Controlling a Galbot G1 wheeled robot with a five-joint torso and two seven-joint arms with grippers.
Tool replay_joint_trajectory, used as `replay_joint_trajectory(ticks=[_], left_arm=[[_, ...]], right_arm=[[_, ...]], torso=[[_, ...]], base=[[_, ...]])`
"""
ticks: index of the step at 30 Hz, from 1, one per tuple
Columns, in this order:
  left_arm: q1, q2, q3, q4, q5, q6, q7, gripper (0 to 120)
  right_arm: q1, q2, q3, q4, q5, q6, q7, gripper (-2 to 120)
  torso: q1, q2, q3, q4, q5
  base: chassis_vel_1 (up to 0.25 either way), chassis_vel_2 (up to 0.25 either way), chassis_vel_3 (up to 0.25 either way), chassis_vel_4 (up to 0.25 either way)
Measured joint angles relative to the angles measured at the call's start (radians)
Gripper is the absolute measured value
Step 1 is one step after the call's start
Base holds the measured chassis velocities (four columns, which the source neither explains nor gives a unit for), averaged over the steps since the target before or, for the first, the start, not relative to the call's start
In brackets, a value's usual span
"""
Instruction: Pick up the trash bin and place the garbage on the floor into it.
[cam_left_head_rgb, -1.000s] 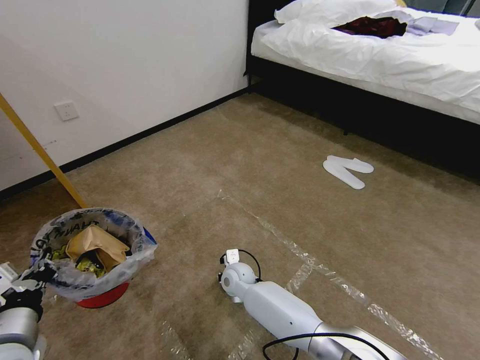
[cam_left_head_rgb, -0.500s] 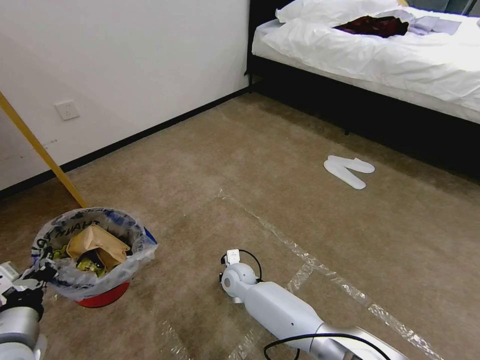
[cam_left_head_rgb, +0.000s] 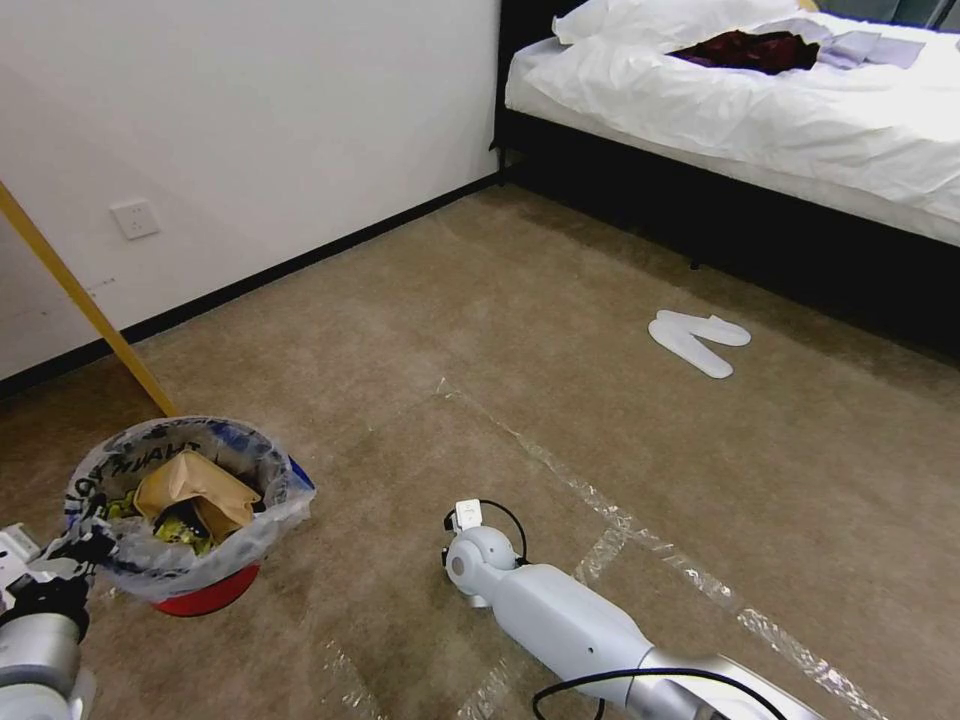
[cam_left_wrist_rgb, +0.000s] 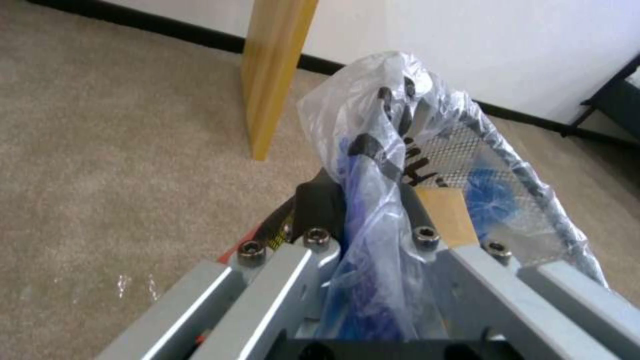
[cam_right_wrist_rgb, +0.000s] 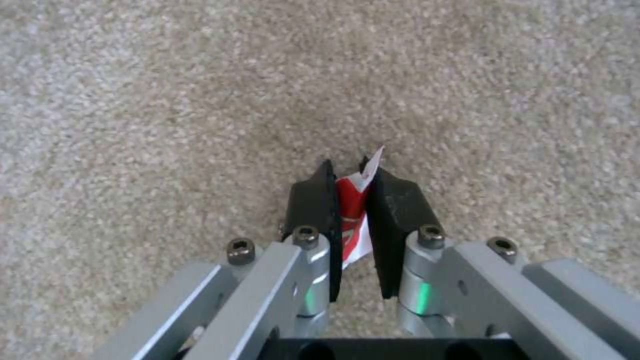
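The trash bin (cam_left_head_rgb: 180, 505), a red bucket lined with a printed clear bag, is low over the floor (cam_left_head_rgb: 420, 330) at my lower left. It holds a brown paper bag (cam_left_head_rgb: 195, 485) and yellow scraps. I cannot tell whether its red base touches the carpet. My left gripper (cam_left_head_rgb: 78, 560) is shut on the bin's near rim, and the left wrist view has the bag (cam_left_wrist_rgb: 373, 200) pinched in that gripper (cam_left_wrist_rgb: 363, 200). My right gripper (cam_right_wrist_rgb: 345, 172) points down at the carpet, shut on a piece of garbage, a red-and-white wrapper (cam_right_wrist_rgb: 351, 195). The right wrist (cam_left_head_rgb: 470, 560) hangs at bottom centre.
A pair of white slippers (cam_left_head_rgb: 698, 343) lies on the carpet near the black-framed bed (cam_left_head_rgb: 750, 110) at the back right. A yellow wooden pole (cam_left_head_rgb: 85, 305) leans by the wall just behind the bin. Clear tape lines (cam_left_head_rgb: 600, 510) cross the carpet.
The right wrist has crept very slightly to the right. The bin and the left gripper hold their place.
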Motion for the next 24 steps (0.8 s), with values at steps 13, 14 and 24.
replay_joint_trajectory(ticks=[13, 14, 24], left_arm=[[-0.001, -0.002, 0.001, -0.006, 0.000, 0.004, -0.001, 4], [-0.001, -0.002, 0.001, -0.006, 0.000, 0.004, -0.001, 4], [0.005, -0.004, 0.001, -0.016, 0.001, 0.004, -0.002, 4]], right_arm=[[-0.020, -0.026, 0.008, 0.032, -0.008, 0.000, 0.006, 0], [-0.020, -0.026, 0.009, 0.034, -0.009, 0.001, 0.007, 0], [-0.028, -0.031, 0.010, 0.043, -0.021, 0.011, 0.005, 0]], torso=[[0.000, 0.000, 0.000, -0.0002, -0.0002], [0.000, 0.000, 0.000, -0.0002, -0.0002], [0.000, 0.000, 0.000, -0.0002, -0.0002]], base=[[0.000, 0.000, 0.000, 0.000], [0.000, 0.000, 0.000, 0.000], [0.000, 0.000, 0.000, 0.000]])
